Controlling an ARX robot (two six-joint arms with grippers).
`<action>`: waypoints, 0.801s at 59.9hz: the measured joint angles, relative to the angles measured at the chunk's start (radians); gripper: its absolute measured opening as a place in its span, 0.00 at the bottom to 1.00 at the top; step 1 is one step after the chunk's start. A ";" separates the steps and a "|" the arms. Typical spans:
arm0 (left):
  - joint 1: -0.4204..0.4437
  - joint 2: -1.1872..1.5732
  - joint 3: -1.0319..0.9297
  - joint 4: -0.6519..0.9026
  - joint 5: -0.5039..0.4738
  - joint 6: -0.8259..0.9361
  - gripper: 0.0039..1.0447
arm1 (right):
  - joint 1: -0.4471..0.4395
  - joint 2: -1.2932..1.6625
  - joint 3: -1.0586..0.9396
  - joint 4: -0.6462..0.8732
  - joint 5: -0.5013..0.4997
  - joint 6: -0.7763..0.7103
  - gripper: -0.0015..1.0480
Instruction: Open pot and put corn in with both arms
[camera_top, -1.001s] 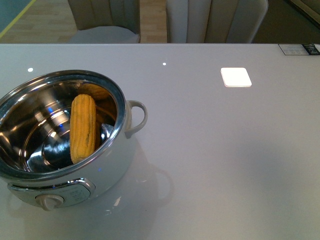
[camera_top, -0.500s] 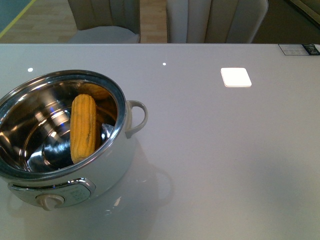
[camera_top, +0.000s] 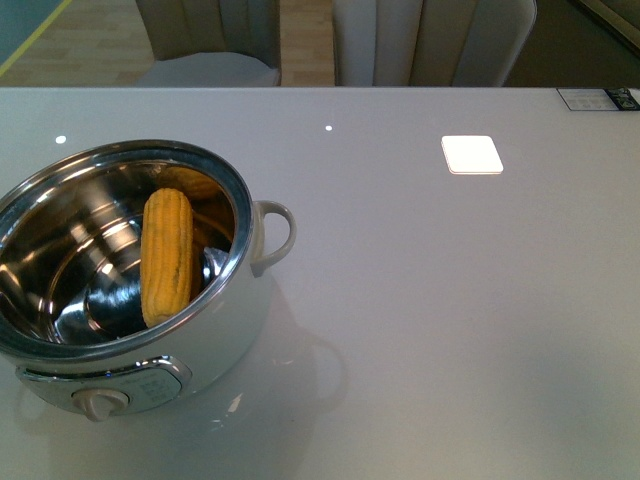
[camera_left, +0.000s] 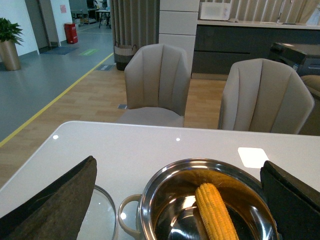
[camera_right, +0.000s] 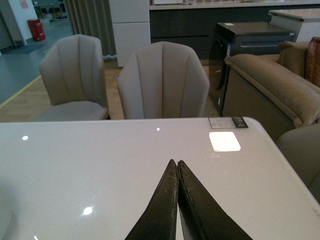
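You see the pot (camera_top: 130, 270) uncovered, and the corn (camera_top: 166, 257) lies inside its steel bowl. Beside the pot a glass lid (camera_left: 100, 216) rests on the table (camera_top: 450, 300). The left gripper (camera_left: 175, 200) is spread wide above the pot; the right gripper (camera_right: 177, 172) has its fingers pressed together, holding nothing.

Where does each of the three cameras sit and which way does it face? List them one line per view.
Front view: on the robot's body, looking down on the table; the open pot with the corn inside; no arm shows.
Left wrist view: on the left arm above the pot, facing the chairs; its hand is spread wide, with a glass lid beside the pot.
Right wrist view: on the right arm over bare table; its hand is closed and empty.
Shared: front and left wrist views both show pot and corn.
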 joint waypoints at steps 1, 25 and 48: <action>0.000 0.000 0.000 0.000 0.000 0.000 0.94 | 0.000 -0.008 0.000 -0.008 0.000 0.000 0.02; 0.000 0.000 0.000 0.000 0.000 0.000 0.94 | 0.000 -0.130 0.000 -0.130 0.000 0.000 0.02; 0.000 0.000 0.000 0.000 0.000 0.000 0.94 | 0.000 -0.312 0.000 -0.317 0.002 0.000 0.02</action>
